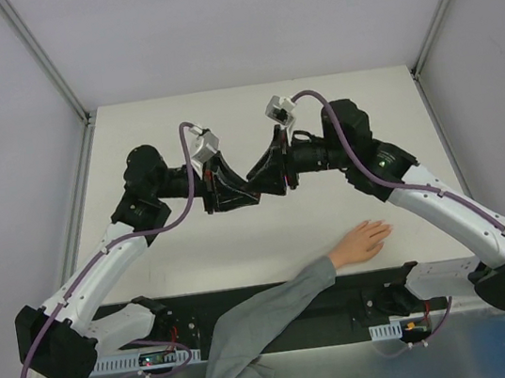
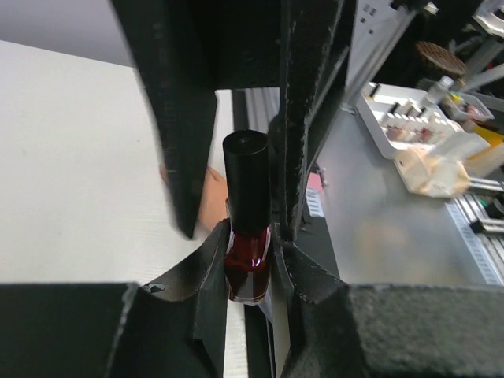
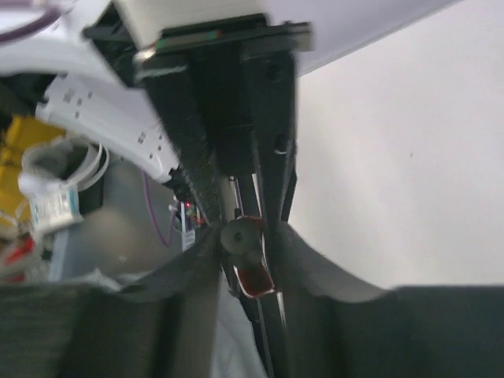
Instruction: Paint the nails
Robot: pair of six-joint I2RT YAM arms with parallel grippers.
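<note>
The hand (image 1: 363, 242) lies flat on the table (image 1: 242, 243), fingers together, nails (image 1: 387, 227) too small to see. Beyond it, left gripper (image 2: 250, 272) clamps the bottle (image 2: 248, 252); right gripper (image 3: 242, 236) seems to be opening around its cap (image 2: 246, 177).

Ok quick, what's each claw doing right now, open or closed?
Left gripper: closed on the red bottle, at its glass body.
Right gripper: opening around the bottle's black cap.
Person's hand: lying open, holding nothing.
</note>
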